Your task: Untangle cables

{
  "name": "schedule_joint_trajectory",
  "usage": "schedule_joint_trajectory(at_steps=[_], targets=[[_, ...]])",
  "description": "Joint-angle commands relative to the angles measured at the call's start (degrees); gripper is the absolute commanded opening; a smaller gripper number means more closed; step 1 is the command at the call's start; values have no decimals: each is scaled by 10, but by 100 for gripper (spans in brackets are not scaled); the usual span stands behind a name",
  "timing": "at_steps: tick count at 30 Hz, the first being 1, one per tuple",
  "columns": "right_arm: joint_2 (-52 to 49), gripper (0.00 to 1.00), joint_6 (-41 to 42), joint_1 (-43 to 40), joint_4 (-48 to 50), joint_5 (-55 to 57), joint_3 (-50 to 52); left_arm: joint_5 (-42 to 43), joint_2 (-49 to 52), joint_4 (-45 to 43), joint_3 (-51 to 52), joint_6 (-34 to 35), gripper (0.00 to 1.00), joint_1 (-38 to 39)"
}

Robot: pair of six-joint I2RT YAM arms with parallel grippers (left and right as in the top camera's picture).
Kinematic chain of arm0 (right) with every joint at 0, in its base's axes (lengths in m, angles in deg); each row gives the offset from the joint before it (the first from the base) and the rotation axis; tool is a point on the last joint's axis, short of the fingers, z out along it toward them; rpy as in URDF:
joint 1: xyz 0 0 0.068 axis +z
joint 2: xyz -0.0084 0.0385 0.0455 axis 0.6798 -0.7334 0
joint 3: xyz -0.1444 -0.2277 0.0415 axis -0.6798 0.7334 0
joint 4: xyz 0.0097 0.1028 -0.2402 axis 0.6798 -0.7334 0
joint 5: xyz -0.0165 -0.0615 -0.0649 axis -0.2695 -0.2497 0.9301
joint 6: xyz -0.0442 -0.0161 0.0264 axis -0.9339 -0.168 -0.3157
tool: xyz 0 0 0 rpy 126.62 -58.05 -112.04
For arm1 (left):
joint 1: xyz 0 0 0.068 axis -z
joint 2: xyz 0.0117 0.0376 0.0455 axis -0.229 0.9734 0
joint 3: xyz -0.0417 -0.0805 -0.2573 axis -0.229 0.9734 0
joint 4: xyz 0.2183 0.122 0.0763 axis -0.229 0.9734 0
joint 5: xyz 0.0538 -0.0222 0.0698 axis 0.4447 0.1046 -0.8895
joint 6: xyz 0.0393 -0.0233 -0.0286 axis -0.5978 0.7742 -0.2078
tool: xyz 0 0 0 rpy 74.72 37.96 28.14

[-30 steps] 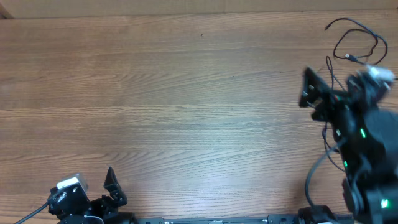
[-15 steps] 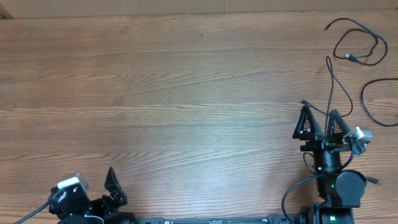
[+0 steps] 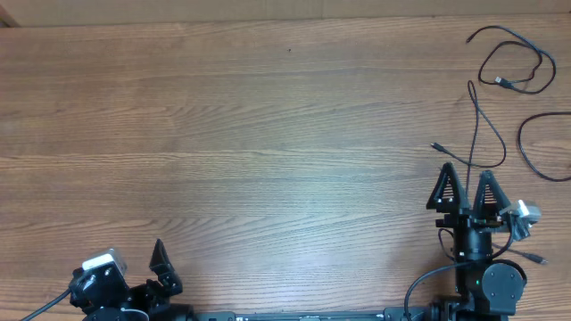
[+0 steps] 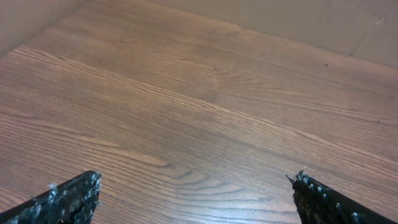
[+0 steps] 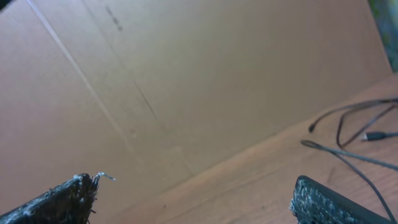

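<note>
Where looped at two o'clock in the overhead view, cables (image 3: 505,83): thin, black, slack on the wooden table (image 3: 268,134). One of them trailing down toward four o'clock, near the right gripper (image 3: 466,189); contact impossible to tell. Fingers (image 3: 445,191) there spread apart, pinching nothing. At seven o'clock, left gripper (image 3: 166,267), also spread wide, well apart from the cables.
</note>
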Motion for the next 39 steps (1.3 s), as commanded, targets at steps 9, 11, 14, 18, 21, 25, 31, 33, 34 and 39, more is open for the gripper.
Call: schedule_joint_trajectory(at_steps=[9,11,14,18,21,25,31,33,34,39], targets=[[9,100,-107,37,-44,6,36,0,-5,0,0,3,100,-3],[9,100,-119,37,-83,6,36,0,-5,0,0,3,100,-3],[9,100,-172,37,-95,-2,36,0,-5,0,0,3,100,-3],[9,100,-200,37,-95,1,36,0,-5,0,1,3,100,-3],[9,100,-242,36,-95,7,36,0,-5,0,0,3,100,-3],[9,100,-241,36,-95,5,36,0,-5,0,0,3,100,-3],[9,100,-241,36,-95,5,36,0,-5,0,0,3,100,-3],[9,100,-241,36,-95,6,36,0,-5,0,1,3,100,-3],[9,100,-241,36,-95,5,36,0,-5,0,0,3,100,-3],[9,100,-241,36,-95,5,36,0,-5,0,0,3,100,-3]])
